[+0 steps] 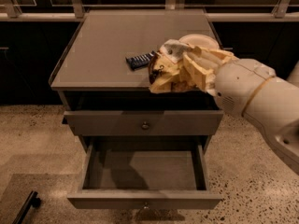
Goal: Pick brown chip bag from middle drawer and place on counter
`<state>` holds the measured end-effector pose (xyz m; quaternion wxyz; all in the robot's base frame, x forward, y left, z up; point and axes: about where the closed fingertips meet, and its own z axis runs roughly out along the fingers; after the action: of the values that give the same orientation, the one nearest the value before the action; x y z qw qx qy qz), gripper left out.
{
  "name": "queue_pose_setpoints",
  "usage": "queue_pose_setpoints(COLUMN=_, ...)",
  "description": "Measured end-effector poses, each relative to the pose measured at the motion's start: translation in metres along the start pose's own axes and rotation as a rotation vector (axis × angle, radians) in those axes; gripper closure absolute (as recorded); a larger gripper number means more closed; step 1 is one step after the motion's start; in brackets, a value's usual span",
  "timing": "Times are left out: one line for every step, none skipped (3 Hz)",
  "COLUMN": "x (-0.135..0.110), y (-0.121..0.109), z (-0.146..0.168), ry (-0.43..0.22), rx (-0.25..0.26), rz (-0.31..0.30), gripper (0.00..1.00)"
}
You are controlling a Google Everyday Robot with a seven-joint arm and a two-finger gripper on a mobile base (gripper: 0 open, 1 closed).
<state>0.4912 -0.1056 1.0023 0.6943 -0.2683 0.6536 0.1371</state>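
— Speckled stone floor (pixel 37 139), nearest the camera: what is logged?
— One black bar-shaped object (pixel 25 206), low left. One middle drawer (pixel 145 200), pulled out: grey, shallow, flat front panel. Above it, one closed drawer (pixel 103 123) with one round metal knob (pixel 145 124).
— And the counter (pixel 107 45)?
— Matte grey slab, thin pale rim. At its front right edge, one brown chip bag (pixel 166 73), crinkled foil, clamped by one gripper (pixel 189 69), cream fingers (pixel 205 62) closed around it. Whether the bag touches the top: cannot tell. Just behind, one flat dark-blue packet (pixel 139 59). Farthest, one round white bowl (pixel 201 40).
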Motion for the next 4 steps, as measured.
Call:
queue_pose_setpoints(x=0.011, y=-0.003, z=-0.029, ry=0.024, rx=0.069, rz=0.025, gripper=1.0)
queue_pose_setpoints(x=0.014, y=-0.004, z=-0.052, ry=0.052, rx=0.129, rz=0.031, gripper=1.0)
queue_pose_setpoints(x=0.003, y=0.0, z=-0.071, ry=0.081, rx=0.19, rz=-0.007, gripper=1.0)
queue_pose_setpoints(x=0.001, y=-0.019, z=-0.088, ry=0.092, rx=0.236, rz=0.001, gripper=1.0)
